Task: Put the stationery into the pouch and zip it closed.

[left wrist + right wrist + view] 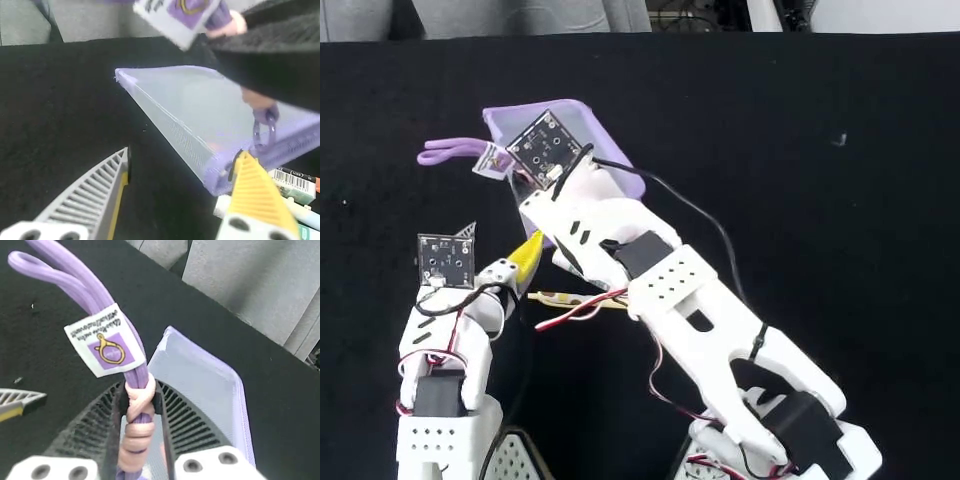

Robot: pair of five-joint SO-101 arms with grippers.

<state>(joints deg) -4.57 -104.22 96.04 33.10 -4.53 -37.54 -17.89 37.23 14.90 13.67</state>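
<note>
- Closest to the lens on the right wrist, the right gripper point(137, 390) is clamped on a purple cord loop point(60, 275). Its dark ribbed fingers point(90, 425) pinch the cord where a pale pink binding point(137, 407) wraps it.
- Just past the fingertips, a white label tag point(102, 340) hangs on the cord.
- Beyond the right-hand finger lies the purple mesh pouch point(200, 385); its near end is hidden behind the gripper body.
- From above, the right arm covers a good part of the pouch point(595, 120), and the cord loop point(445, 152) sticks out ahead of the right gripper point(505, 165).
- The left gripper point(185, 154) stands wide open and holds nothing, with its grey finger point(95, 200) well apart from its yellow finger point(255, 195).
- The pouch point(200, 110) stretches across ahead of both tips, its corner just beside the yellow one.
- A purple clasp ring point(263, 134) sits right past that tip; what it hooks to is blurred.
- I cannot make out the zip slider, or whether the pouch mouth is open.
- Beside the yellow finger, the stationery point(295, 182) is cut off at the edge: a barcoded piece and some pens.
- From above, the stationery point(565, 298) shows on the black table point(820, 200) as a sliver between the arms.
</note>
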